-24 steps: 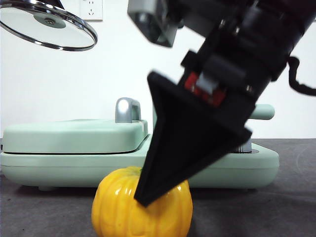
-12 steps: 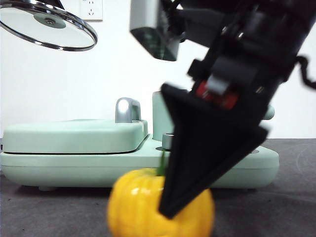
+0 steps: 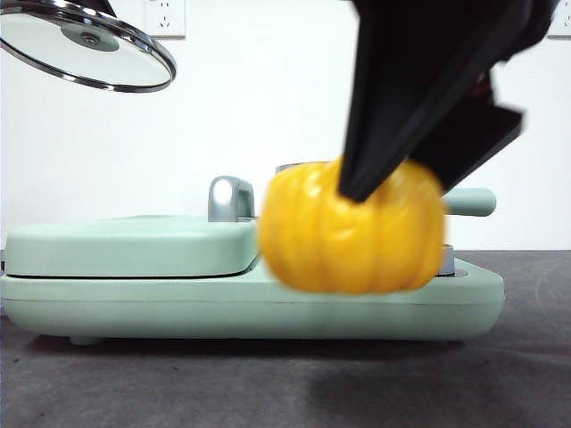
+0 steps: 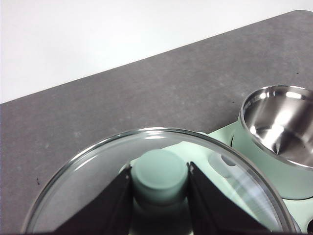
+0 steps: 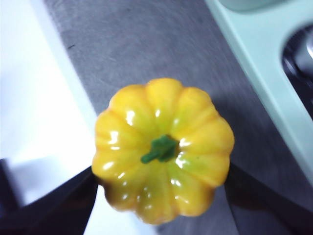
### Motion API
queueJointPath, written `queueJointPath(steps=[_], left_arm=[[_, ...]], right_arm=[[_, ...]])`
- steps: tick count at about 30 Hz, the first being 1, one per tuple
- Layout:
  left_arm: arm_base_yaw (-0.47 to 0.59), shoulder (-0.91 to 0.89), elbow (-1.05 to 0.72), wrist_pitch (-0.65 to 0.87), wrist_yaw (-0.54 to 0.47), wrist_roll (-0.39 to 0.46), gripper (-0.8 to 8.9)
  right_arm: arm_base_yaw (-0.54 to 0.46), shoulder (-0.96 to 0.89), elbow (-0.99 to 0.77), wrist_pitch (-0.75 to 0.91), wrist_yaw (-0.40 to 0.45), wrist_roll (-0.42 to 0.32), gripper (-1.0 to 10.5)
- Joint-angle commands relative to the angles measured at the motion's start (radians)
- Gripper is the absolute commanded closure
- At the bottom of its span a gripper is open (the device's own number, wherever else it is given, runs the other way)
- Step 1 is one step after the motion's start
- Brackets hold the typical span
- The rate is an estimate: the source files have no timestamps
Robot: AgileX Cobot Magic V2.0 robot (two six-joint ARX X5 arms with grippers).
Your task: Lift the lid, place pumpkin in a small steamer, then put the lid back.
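Right gripper [image 5: 161, 196]: we see both jaws clamped on the pumpkin [image 3: 352, 227], lifted clear of the table [image 3: 285, 383], in front of the small steamer [image 4: 276, 132].
Left gripper [image 4: 160, 188]: jaws pinch the knob of the lid [image 4: 88, 181], held high at ten o'clock in the front view.
Small steamer: open, shiny steel inside, empty.
Base [image 3: 223, 299]: mint-green, behind the pumpkin.

Right gripper [image 5: 161, 196] up off the table, black jaws squeezed on both sides of the pumpkin [image 5: 162, 149]. Left gripper [image 4: 160, 188] held high, jaws pinched tight on the knob of the lid [image 4: 98, 186].
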Motion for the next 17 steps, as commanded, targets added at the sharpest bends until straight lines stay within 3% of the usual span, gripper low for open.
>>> queueJointPath(steps=[1,8,14,17], left_arm=[[-0.001,0.0,0.013,0.028,0.001,0.007,7.97],[-0.001,0.0,0.013,0.029,0.001,0.007,7.97],[-0.001,0.0,0.013,0.029,0.002,0.007,7.97],[-0.001,0.0,0.013,0.029,0.001,0.007,7.97]], right_arm=[[-0.013,0.005,0.053,-0.1,0.005,0.125,6.3],[-0.077,0.004,0.19,-0.372,0.005,0.214,6.3],[-0.123,0.005,0.298,-0.489,0.008,0.215,6.3],[-0.144,0.009,0.358,-0.514,0.071,0.214,6.3]])
